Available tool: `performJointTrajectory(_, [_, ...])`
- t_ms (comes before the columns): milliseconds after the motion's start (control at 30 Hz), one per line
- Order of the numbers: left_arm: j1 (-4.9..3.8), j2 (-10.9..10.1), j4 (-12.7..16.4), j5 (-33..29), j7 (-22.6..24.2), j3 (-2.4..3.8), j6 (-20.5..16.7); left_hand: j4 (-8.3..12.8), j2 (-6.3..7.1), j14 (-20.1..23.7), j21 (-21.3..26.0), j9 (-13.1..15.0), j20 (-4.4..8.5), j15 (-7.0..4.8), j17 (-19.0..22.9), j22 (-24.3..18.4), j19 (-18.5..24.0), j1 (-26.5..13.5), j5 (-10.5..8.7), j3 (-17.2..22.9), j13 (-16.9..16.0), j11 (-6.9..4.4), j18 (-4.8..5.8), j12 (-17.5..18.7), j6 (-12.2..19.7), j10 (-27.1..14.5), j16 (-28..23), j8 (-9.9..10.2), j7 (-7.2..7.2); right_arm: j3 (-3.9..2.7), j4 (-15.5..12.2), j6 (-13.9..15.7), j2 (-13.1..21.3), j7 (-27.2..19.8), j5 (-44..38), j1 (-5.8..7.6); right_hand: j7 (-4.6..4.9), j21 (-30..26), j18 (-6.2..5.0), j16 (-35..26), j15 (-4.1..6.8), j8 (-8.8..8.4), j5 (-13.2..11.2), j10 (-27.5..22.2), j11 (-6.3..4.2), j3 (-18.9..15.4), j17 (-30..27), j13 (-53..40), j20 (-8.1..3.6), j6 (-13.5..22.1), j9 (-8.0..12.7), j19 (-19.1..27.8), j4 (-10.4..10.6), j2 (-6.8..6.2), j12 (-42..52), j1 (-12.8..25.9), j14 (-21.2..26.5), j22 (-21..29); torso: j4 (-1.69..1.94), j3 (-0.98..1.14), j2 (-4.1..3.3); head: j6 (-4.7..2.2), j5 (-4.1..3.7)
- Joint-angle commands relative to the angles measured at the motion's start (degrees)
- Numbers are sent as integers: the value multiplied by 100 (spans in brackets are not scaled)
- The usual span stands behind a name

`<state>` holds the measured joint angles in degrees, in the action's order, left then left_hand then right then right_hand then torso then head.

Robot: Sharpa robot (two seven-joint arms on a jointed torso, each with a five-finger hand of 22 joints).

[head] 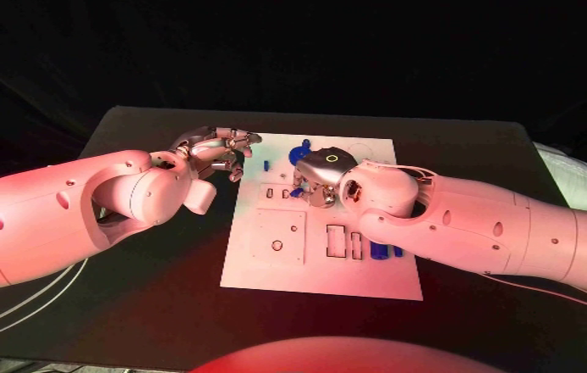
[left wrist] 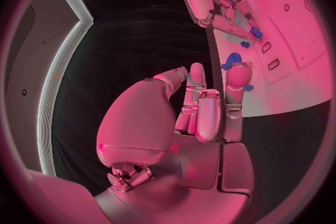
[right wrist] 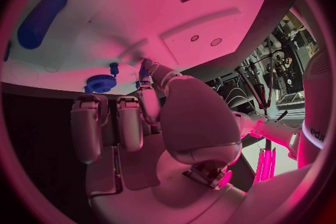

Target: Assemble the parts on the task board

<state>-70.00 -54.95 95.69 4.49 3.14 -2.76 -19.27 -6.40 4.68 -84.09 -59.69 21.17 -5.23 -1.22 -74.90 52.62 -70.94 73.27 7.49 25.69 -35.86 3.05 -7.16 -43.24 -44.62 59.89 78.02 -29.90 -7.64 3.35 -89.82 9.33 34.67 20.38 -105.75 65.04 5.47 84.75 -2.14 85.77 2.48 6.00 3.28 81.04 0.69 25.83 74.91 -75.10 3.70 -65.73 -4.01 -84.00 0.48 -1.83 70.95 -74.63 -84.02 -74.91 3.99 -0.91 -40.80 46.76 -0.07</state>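
- The black table [head: 147,305] carries the white task board [head: 367,271], which lies flat at its middle; every position below is given relative to this board.
- The task board shows a large square recess with a small hole near its left side and a row of narrow upright slots [head: 335,241] at its centre.
- The left arm [head: 86,212] crosses the table left of the board; the right arm [head: 489,229] lies over the board's right half.
- The left hand [head: 218,153] hovers just off the board's far left corner. In the left wrist view its fingers [left wrist: 209,115] are partly bent and spread apart, pointing at the board's edge, with nothing held.
- The right hand [head: 321,176] sits over the far centre of the board. Its fingertips [left wrist: 245,25] hold a small blue part [left wrist: 256,33] above the board surface.
- A long blue bar [right wrist: 41,18] lies flat on the board, well apart from the right hand's fingertips.
- A blue gear [right wrist: 102,83] lies at the board's edge, just beside the right hand's fingers [right wrist: 130,123].
- Further blue parts [head: 381,250] lie at the board's right centre, partly hidden by the right arm.
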Motion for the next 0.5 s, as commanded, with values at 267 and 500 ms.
performJointTrajectory(267, [1, 11, 13, 61, -2, 2, 42, 39, -12, 19, 31, -15, 5, 25, -185, -5, -4, 44, 13, 1, 18, 1, -109, 11, -33, -31, -15, 11, -25, 9, 117, -420, -104, 44, -218, 4, 48, -12, -30, 5, 39, -35, -37, -51, 44, -106, 785, -105, -38, 52, -21, -17, -8, -179, -88, 122, -447, -452, 0, 0, 0, 0, 1])
performJointTrajectory(500, [1, 9, 9, 78, -28, 1, 21, 39, -13, 19, 32, -15, 5, 25, -185, -6, -4, 44, 13, 1, 18, 1, -109, 11, -33, -32, -15, 11, -25, 17, 146, -377, -132, -38, -199, 4, 117, -17, -29, 9, 2, -152, -39, -116, 98, -135, 796, -36, -13, 234, 20, -13, -55, -302, -194, 114, -449, -449, -3, 5, 0, 8, 8])
